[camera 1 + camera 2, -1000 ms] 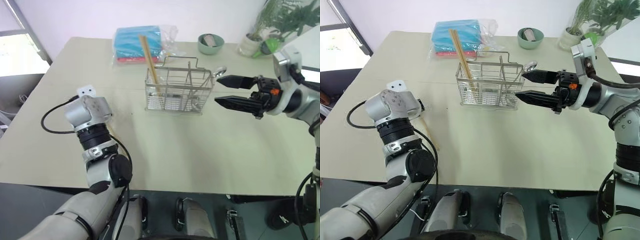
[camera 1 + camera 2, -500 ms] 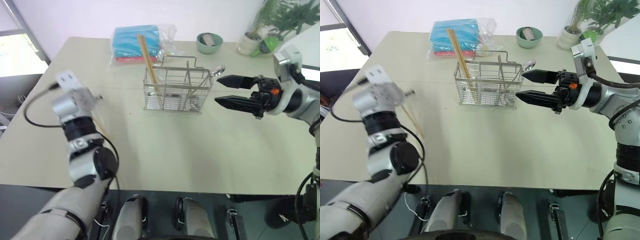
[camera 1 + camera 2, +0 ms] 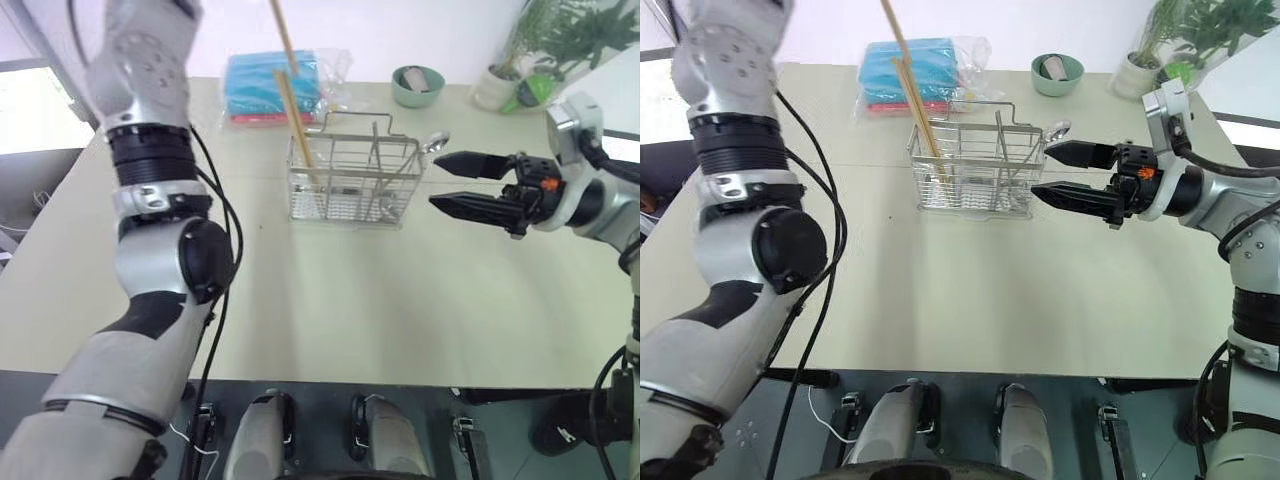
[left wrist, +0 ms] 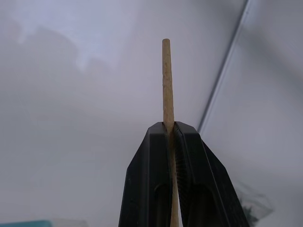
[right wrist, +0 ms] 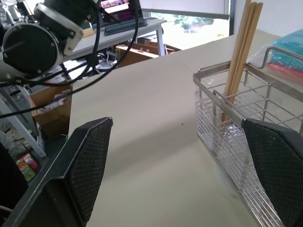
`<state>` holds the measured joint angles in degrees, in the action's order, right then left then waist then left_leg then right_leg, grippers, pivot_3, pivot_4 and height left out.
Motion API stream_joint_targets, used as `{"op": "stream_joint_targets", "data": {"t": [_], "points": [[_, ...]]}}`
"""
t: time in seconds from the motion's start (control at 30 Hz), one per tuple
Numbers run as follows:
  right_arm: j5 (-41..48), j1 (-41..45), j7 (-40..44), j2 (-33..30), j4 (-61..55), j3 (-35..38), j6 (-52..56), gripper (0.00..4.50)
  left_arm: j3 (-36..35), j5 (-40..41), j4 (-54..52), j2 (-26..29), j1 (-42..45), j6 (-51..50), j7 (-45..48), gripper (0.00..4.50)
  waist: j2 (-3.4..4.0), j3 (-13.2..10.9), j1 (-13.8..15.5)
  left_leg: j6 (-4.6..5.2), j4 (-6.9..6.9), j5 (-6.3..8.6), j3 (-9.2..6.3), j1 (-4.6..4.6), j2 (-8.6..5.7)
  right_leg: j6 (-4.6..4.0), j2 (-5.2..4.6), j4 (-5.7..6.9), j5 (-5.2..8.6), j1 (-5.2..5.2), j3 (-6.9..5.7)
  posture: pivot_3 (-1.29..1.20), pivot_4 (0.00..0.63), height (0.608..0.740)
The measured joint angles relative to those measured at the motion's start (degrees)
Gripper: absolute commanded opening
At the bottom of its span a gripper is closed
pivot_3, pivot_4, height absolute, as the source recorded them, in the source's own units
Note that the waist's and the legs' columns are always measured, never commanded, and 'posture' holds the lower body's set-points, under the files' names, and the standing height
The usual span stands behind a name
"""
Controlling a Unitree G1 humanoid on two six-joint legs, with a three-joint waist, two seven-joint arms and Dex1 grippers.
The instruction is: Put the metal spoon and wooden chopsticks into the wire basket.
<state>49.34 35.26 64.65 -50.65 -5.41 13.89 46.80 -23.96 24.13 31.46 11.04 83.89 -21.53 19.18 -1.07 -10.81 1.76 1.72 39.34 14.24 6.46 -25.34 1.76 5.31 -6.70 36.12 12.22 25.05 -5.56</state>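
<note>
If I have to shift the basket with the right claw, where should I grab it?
Probably the loop handle atop the basket, mid-span, coming down from above with the open right claw closing across the wire. It stands proud of the rim, while a chopstick leans out at the left end and the spoon pokes out at the right.

No readable text anywhere.
Nothing is showing a legible word, label, brand, number or sign in any view.
</note>
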Motion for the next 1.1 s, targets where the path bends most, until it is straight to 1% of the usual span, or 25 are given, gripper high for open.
{"op": "stream_joint_targets", "data": {"t": [0.2,0.3,0.37,0.47,0.6,0.63,0.67,0.7,0.77,0.83,0.93,0.97,1.0,1.03,1.1], "points": [[1.4,-1.2,-1.4,-0.3,-1.3,2.5,1.1,4.50,9.0,-3.7,0.4,-2.0,-8.2,1.5,3.1,0.05,0.00,0.0,-0.7,0.01,-0.01,-0.01,-0.07,-0.07,0.04,0.00,0.00,-0.02,0.00,0.03,0.00,0.00,0.150,0.715],[1.7,-2.1,-2.0,-0.4,-2.4,3.6,1.7,4.50,11.7,-5.6,0.7,-2.3,-10.7,3.6,3.5,0.05,-0.01,0.0,-0.9,0.02,-0.01,0.00,-0.10,-0.10,0.05,0.00,-0.04,-0.03,0.00,0.04,0.00,0.00,0.150,0.715],[1.8,-2.9,-2.4,-0.5,-2.7,4.3,1.7,4.50,13.2,-6.1,-0.9,-3.4,-13.1,4.9,4.1,0.05,-0.01,0.0,-0.8,0.02,-0.01,0.00,-0.12,-0.10,0.05,0.00,-0.07,-0.04,0.00,0.03,0.00,0.00,0.150,0.715],[2.0,-3.1,-2.5,-0.5,-2.8,4.6,1.7,4.50,14.3,-6.1,-2.0,-5.4,-15.6,5.0,3.9,1.08,-0.01,0.0,-0.9,0.07,0.01,0.02,-0.13,-0.10,0.05,0.00,-0.08,-0.04,0.00,0.03,0.00,0.00,0.150,0.715],[2.0,-3.1,-2.6,-0.7,-2.6,4.7,1.7,4.50,15.3,-6.2,-5.5,-6.1,-18.2,5.0,3.2,3.15,-0.01,0.0,-1.0,0.16,-0.01,0.08,-0.15,-0.10,0.07,-0.01,-0.08,-0.02,0.00,0.05,0.00,0.00,0.150,0.715],[1.9,-3.0,-2.6,-0.9,-2.5,4.6,1.6,4.50,15.4,-6.0,-7.2,-6.3,-19.0,4.6,3.1,3.58,-0.01,0.0,-1.0,0.16,-0.01,0.08,-0.15,-0.10,0.07,-0.01,-0.08,-0.02,0.00,0.05,0.00,0.00,0.150,0.715],[1.7,-3.0,-2.5,-1.0,-2.0,4.6,1.5,4.50,15.4,-5.6,-9.3,-6.2,-19.6,3.4,2.8,4.14,0.00,0.0,-1.0,0.16,-0.01,0.08,-0.15,-0.10,0.07,-0.01,-0.08,-0.03,0.00,0.05,0.01,0.00,0.150,0.715],[1.5,-2.9,-2.5,-1.1,-1.5,4.6,1.4,4.50,15.4,-5.1,-11.1,-6.0,-20.0,2.3,2.7,4.46,0.00,0.0,-1.0,0.16,-0.01,0.08,-0.15,-0.10,0.07,-0.01,-0.08,-0.02,0.00,0.05,0.01,0.00,0.150,0.715],[1.0,-2.5,-2.3,-1.1,-0.4,4.4,0.8,4.50,15.5,-4.6,-14.7,-4.4,-20.3,-0.4,2.8,4.46,0.00,0.0,-1.0,0.15,-0.01,0.08,-0.16,-0.10,0.07,-0.01,-0.07,-0.02,0.00,0.05,0.01,0.00,0.150,0.715],[0.0,-2.1,-2.1,-1.1,1.2,4.0,-0.1,4.50,15.7,-3.9,-18.3,-0.9,-20.3,-4.0,3.4,4.46,0.01,0.0,-1.1,0.13,-0.01,0.06,-0.15,-0.08,0.07,-0.01,-0.06,-0.01,0.00,0.05,0.01,0.00,0.150,0.715],[-3.9,-1.8,-1.1,-2.1,4.6,2.2,-3.1,4.50,16.3,-3.6,-22.3,8.5,-20.8,-10.1,6.8,4.46,0.05,0.0,-1.2,0.02,-0.03,0.00,-0.13,-0.06,0.07,-0.01,-0.02,0.01,0.01,0.07,0.02,0.00,0.150,0.715],[-5.5,-1.5,-0.4,-2.3,6.1,1.3,-4.5,4.50,16.9,-3.3,-23.7,13.5,-21.7,-12.1,10.1,4.46,0.05,0.0,-1.3,0.01,-0.04,-0.01,-0.11,-0.07,0.07,-0.01,-0.02,0.02,0.01,0.10,0.02,0.00,0.150,0.715],[-6.3,-1.5,0.1,-2.5,7.4,1.1,-5.2,4.50,16.8,-3.2,-24.3,16.7,-22.5,-13.2,12.3,4.46,0.09,0.0,-1.4,0.01,-0.06,-0.01,-0.09,-0.06,0.07,-0.01,-0.02,0.01,0.01,0.11,0.04,0.00,0.150,0.715],[-7.7,-1.2,1.1,-2.7,9.6,0.3,-6.7,4.50,17.3,-2.4,-25.4,23.2,-24.4,-15.2,17.2,4.46,0.09,0.0,-1.6,0.00,-0.07,-0.01,-0.05,-0.07,0.08,-0.02,0.00,0.01,0.02,0.15,0.05,0.00,0.150,0.715],[-10.0,-1.2,2.7,-3.8,14.0,-0.2,-8.9,4.50,17.0,-1.2,-26.1,33.3,-28.5,-17.9,25.1,4.46,0.16,0.0,-2.0,0.00,-0.09,-0.01,-0.03,-0.08,0.09,-0.02,0.00,0.01,0.03,0.18,0.06,0.00,0.150,0.715]]}}
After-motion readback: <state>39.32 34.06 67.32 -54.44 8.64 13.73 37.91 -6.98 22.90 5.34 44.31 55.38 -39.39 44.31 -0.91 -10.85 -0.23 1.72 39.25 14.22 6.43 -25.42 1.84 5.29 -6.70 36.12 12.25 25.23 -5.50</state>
